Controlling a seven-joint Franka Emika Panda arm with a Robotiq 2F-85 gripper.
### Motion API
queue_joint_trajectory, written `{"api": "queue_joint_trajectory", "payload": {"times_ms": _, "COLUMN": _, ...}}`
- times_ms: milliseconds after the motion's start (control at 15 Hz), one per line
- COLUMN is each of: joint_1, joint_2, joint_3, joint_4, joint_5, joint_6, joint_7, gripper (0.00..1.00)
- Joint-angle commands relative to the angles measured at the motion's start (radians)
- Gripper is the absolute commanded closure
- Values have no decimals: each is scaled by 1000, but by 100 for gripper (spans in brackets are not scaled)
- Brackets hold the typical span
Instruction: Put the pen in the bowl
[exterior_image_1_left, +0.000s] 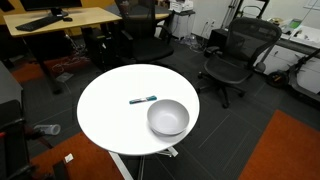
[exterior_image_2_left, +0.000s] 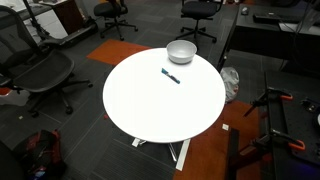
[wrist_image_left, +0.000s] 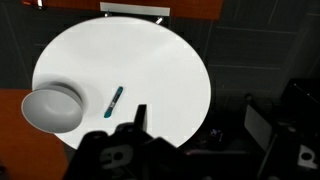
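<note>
Pen nr bowl, apart

A round white table fills the middle of both exterior views. In an exterior view, a black mesh office chair stands at two o'clock of it, a wooden desk at eleven o'clock, and orange carpet at four.

Wrist view: black Robotiq gripper enters from the bottom edge, pointing down. One dark fingertip shows clearly; jaw spacing unclear.
</note>
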Motion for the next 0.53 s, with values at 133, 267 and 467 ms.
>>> {"api": "queue_joint_trajectory", "payload": {"times_ms": 133, "joint_1": -57, "joint_2": 190, "joint_3": -14, "joint_4": 86, "joint_5": -26, "joint_6": 95, "joint_7": 5, "gripper": 0}}
{"api": "queue_joint_trajectory", "payload": {"times_ms": 267, "joint_1": -74, "joint_2": 257, "joint_3": -21, "joint_4": 115, "joint_5": -32, "joint_6": 130, "joint_7": 8, "gripper": 0}}
{"api": "queue_joint_trajectory", "payload": {"times_ms": 467, "joint_1": -99, "joint_2": 354, "joint_3": -27, "joint_4": 154, "joint_5": -35, "joint_6": 195, "joint_7": 22, "gripper": 0}}
